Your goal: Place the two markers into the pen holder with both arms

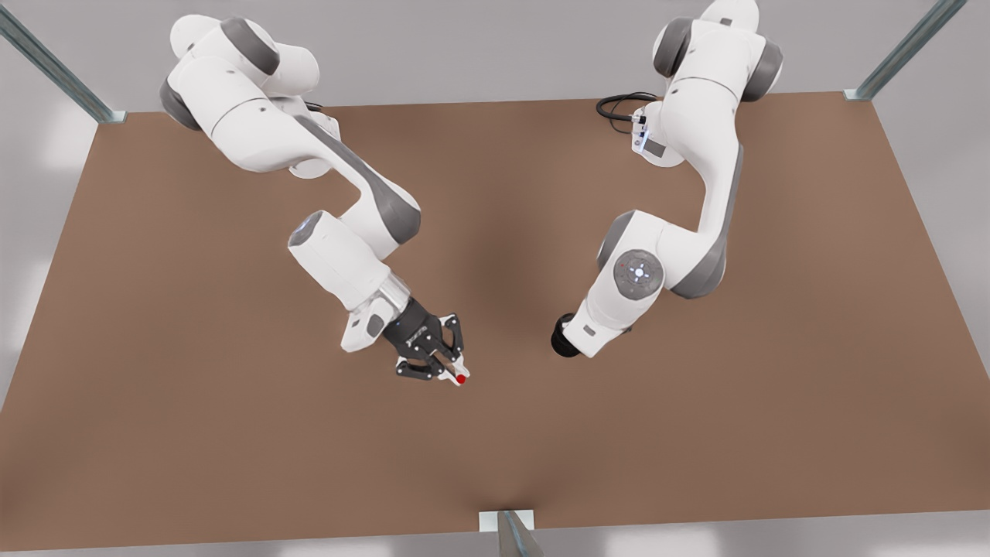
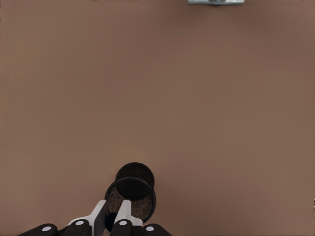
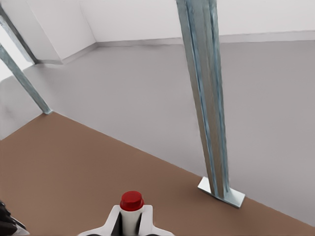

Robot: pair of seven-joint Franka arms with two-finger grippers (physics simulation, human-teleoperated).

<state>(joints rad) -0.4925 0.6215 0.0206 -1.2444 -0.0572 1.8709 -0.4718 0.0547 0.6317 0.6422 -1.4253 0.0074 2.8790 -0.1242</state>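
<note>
From my remote seat, nearest me, my right gripper [image 1: 447, 370] pinches the thin white-barrelled marker with the red cap [image 3: 132, 206], tilted above the bare brown table [image 1: 232, 433]. Farther back, my left gripper [image 2: 111, 216] clasps something dark blue over the small black cylindrical mesh pen holder [image 2: 132, 192], standing upright near the table's middle.

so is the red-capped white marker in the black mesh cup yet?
Out. The red-capped white marker sits in the right gripper, away from the black mesh cup under the left gripper.
</note>
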